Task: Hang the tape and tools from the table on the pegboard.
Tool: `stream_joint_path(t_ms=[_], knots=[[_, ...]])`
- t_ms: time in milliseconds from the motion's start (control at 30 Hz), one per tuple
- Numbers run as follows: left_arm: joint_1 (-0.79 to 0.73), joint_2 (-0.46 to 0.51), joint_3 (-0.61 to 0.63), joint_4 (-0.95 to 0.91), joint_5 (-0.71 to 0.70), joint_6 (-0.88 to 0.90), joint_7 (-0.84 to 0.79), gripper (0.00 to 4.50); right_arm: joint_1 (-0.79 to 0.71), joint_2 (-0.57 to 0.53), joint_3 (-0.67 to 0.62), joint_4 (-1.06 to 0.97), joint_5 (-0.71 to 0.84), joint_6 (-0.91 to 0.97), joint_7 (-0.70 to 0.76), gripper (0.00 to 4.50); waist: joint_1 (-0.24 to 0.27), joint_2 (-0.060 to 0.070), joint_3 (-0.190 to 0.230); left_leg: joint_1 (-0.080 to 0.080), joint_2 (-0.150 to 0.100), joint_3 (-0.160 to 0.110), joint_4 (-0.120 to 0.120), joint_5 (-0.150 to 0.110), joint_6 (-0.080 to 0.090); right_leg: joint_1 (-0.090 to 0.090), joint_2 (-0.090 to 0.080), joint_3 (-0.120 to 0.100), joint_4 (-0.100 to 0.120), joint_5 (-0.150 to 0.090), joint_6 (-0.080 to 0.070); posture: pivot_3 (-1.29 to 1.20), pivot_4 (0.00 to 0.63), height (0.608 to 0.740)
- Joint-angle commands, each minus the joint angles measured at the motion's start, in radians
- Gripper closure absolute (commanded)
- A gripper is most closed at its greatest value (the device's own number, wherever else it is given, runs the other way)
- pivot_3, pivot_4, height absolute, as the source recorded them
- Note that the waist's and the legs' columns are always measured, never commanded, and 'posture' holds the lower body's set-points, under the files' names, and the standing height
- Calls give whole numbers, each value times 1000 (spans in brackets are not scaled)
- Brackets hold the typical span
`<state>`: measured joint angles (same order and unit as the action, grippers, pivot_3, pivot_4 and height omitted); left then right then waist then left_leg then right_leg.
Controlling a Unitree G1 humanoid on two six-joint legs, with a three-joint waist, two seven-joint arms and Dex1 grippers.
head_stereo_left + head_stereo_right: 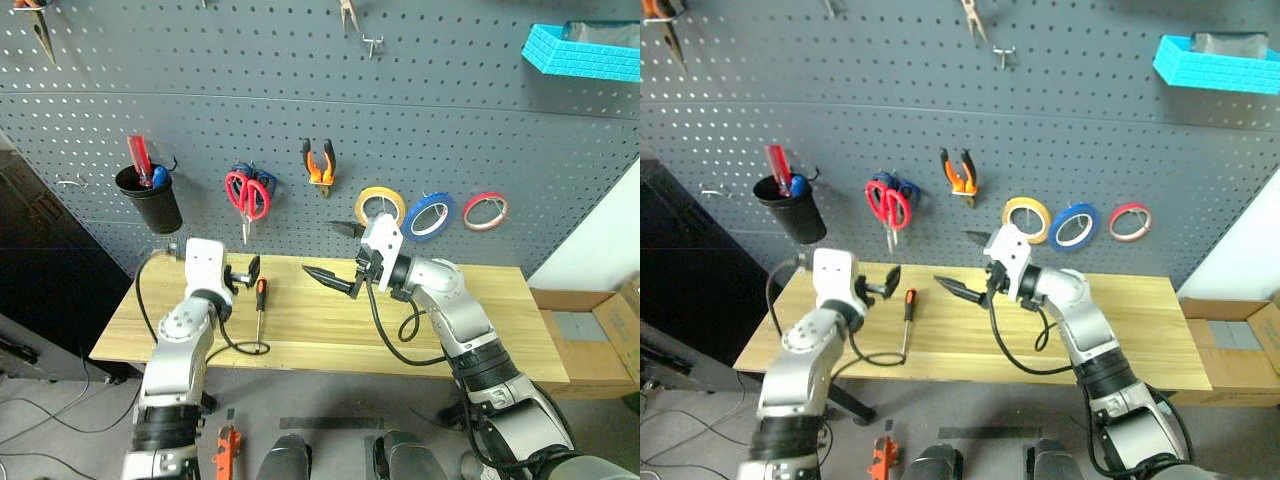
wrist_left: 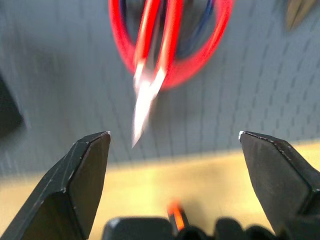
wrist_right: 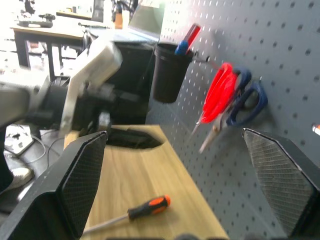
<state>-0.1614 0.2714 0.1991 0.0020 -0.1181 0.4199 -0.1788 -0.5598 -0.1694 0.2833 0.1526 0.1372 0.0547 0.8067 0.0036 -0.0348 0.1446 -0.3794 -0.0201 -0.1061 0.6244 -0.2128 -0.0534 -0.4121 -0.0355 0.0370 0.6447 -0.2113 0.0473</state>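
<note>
A screwdriver (image 3: 131,212) lies on the tabletop (image 3: 135,175) beside the pegboard (image 3: 280,60), where red-handled scissors (image 3: 216,97) hang over blue-handled scissors (image 3: 246,100) near a black cup (image 3: 169,71).

The bench (image 1: 500,310) has a pale-yellow wooden plank top and stands against the dark grey pegboard (image 1: 450,130). On its left part lies a slim screwdriver (image 1: 260,305) with an orange-and-black handle, handle toward the far edge and shaft pointing toward the near edge.
</note>
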Motion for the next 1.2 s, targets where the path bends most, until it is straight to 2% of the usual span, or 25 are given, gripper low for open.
stream_joint_path(t_ms=[33,167,267,533,667,833,967,1067,1200], knots=[[6,1,49,0,-15,4,36,14,0,18,50,-43,-26,0,2,0,-5,1,3,0,0,-1,0,0,0,0,0,-1,1,-1,-2,62,146,740],[-46,10,56,89,-9,-2,43,14,-16,43,74,-16,-25,24,11,0,-6,5,17,1,0,-1,1,0,0,2,0,-1,0,-4,-7,52,200,740],[-114,16,46,179,-1,-14,39,14,-35,52,75,8,-27,34,17,0,-4,6,44,1,0,-3,3,0,0,4,0,-2,0,-4,-6,46,236,740],[-335,47,-10,559,40,-134,-18,14,-56,58,64,57,-26,71,24,0,-21,3,106,-6,0,-3,2,0,0,-4,0,-2,0,-1,0,1,322,740],[-387,52,-26,680,56,-167,-10,14,-31,34,61,21,-18,96,35,0,-37,1,132,-18,0,-3,3,0,0,-14,-1,-2,1,1,-2,-10,347,740],[-412,54,-49,785,81,-136,11,14,-8,20,64,-16,-14,127,38,0,-46,0,158,-20,-1,-2,3,-1,1,-17,-2,-2,1,0,0,-17,360,740],[-432,58,-54,824,86,-128,16,14,-3,18,62,-29,-15,141,38,0,-54,1,163,-20,0,-3,3,-1,1,-17,-2,-2,2,0,1,-20,363,740],[-447,62,-54,836,87,-123,23,521,-3,18,60,-28,-18,141,39,0,-57,1,163,-19,-1,-2,3,-1,1,-16,-2,-2,2,0,2,-13,356,740],[-450,64,-51,804,78,-102,25,1890,-6,22,60,-22,-19,132,42,0,-60,1,163,-19,-1,-2,3,0,1,-16,-2,-1,1,0,2,6,333,740]])
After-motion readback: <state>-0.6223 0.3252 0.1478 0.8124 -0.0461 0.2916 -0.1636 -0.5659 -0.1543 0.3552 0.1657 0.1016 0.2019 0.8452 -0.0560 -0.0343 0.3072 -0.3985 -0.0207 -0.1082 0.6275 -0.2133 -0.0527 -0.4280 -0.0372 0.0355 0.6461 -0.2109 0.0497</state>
